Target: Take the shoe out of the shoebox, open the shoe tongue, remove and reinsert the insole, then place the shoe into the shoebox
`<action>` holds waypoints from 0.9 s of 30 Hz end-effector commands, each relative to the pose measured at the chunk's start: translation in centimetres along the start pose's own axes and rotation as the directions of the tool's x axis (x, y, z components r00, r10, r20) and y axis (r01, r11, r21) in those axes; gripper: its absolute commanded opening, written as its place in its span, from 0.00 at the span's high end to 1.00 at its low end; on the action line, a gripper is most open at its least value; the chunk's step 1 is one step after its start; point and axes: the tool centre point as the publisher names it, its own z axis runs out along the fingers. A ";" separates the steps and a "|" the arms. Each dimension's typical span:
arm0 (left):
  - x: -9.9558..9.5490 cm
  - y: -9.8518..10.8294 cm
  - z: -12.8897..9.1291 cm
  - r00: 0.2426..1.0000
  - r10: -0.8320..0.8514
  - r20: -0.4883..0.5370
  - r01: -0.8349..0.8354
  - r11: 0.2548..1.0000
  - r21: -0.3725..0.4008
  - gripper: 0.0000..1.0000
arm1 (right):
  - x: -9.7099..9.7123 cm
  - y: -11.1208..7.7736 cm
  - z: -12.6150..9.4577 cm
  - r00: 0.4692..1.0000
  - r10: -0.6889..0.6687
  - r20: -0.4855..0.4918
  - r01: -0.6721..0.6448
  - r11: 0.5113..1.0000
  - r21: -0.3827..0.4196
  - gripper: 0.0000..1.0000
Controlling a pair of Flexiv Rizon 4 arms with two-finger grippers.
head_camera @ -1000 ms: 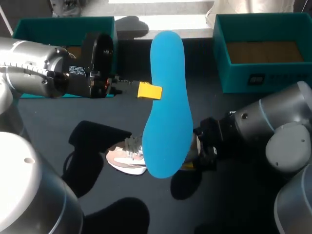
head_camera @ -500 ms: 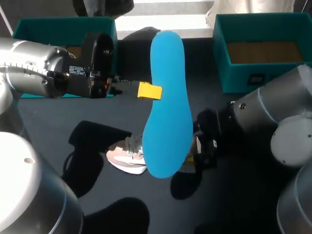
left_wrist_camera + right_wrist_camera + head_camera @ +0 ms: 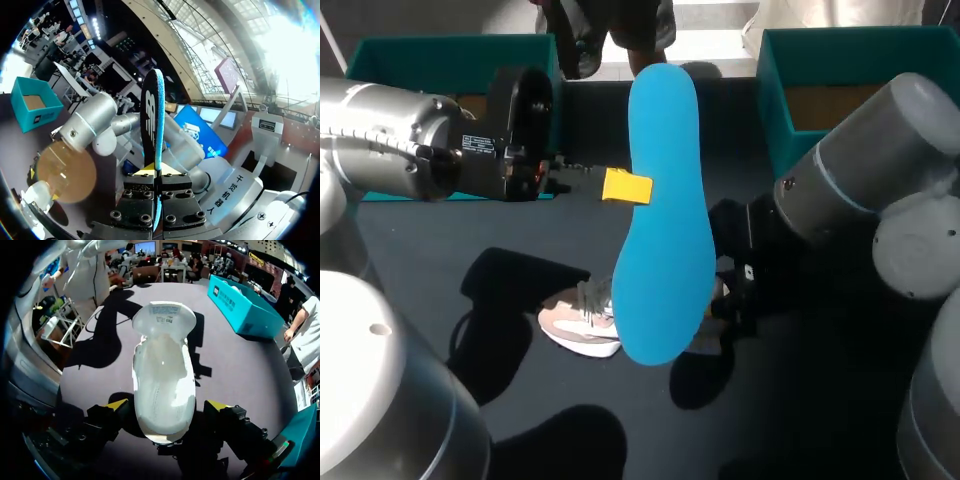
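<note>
- Shoe (image 3: 162, 375): pale, upright on the dark table (image 3: 800, 400), tongue folded back, interior exposed.
- Insole (image 3: 660, 220): blue, held in the air above the shoe, clear of it.
- Left gripper (image 3: 156, 175): clenched on the insole's edge, well above the shoe.
- Right gripper (image 3: 167, 405): released, fingers spread at either side of the shoe's heel, narrow gaps visible.
- Shoebox (image 3: 860, 100): teal, well apart from the shoe.

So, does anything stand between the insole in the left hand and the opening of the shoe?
Nothing visible does. The left hand holds the insole in the air over the shoe. The shoe's opening is bare, its tongue folded forward, and the fingers of the right hand stand at its sides, not over it.
</note>
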 end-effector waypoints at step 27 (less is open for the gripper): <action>0.1 0.2 0.1 1.000 0.000 0.003 0.000 1.000 0.002 1.00 | 0.4 2.1 -0.4 1.000 -0.018 0.008 0.014 0.943 0.333 0.00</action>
